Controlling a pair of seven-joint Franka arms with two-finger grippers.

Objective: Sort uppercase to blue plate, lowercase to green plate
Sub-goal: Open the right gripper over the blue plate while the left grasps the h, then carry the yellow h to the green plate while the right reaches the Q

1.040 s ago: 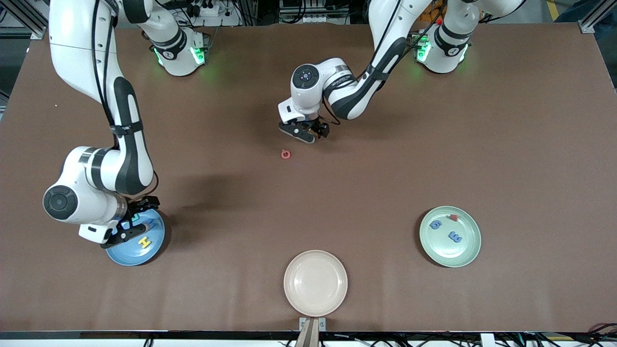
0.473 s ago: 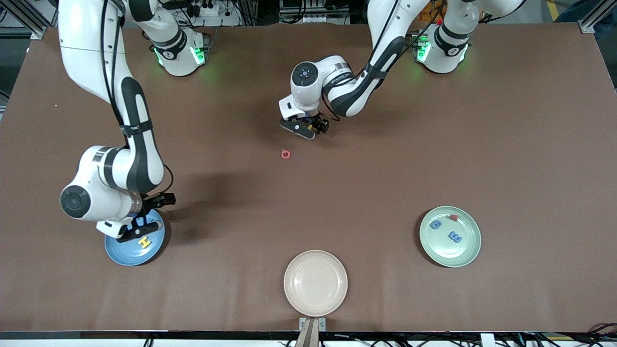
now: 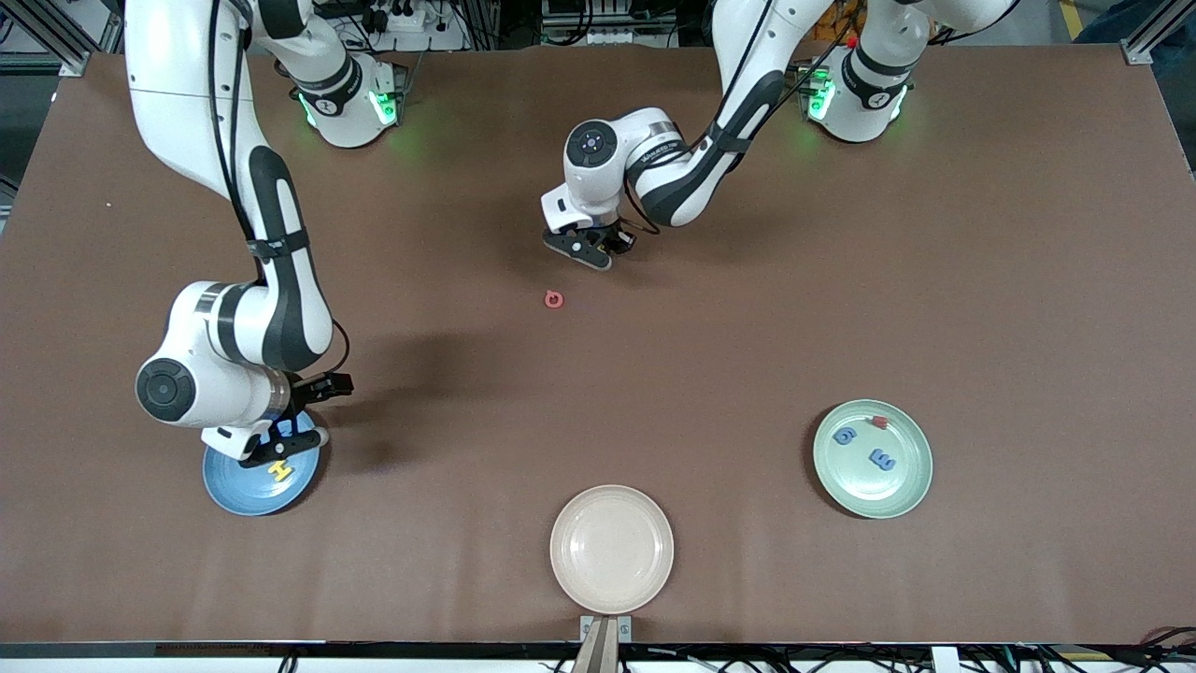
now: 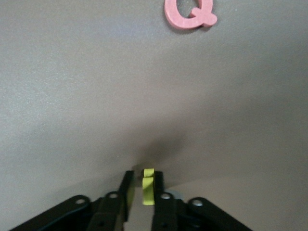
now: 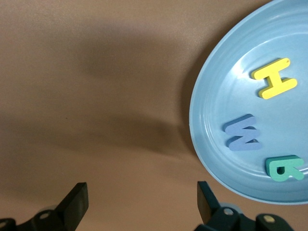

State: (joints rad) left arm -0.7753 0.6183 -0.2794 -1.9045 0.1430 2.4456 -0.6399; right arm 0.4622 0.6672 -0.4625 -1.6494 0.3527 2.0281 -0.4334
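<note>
- Blue plate (image 5: 211, 91) holds H (image 5: 274, 78), M (image 5: 243, 133), R (image 5: 284, 168); right gripper (image 5: 139, 199) spread over its edge.
- Green plate (image 3: 911, 486) holds g (image 3: 845, 436), m (image 3: 882, 459), w (image 3: 879, 422).
- Left gripper (image 4: 144, 185) is closing on yellow letter (image 4: 148, 186) mid-table.
- Q (image 4: 189, 13) lies near it, unsorted.

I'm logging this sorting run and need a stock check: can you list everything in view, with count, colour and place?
blue plate: 1, medium blue, toward the right arm's end; holds yellow H, blue M, teal R.
green plate: 1, pale green, toward the left arm's end; holds two blue letters and a red letter.
beige plate: 1, nearest the front camera.
red Q: 1, on the table mid-table.
yellow letter: 1, tiny, between the left gripper's fingers.
left gripper: closing on the yellow letter.
right gripper: open, over the blue plate's edge.
</note>
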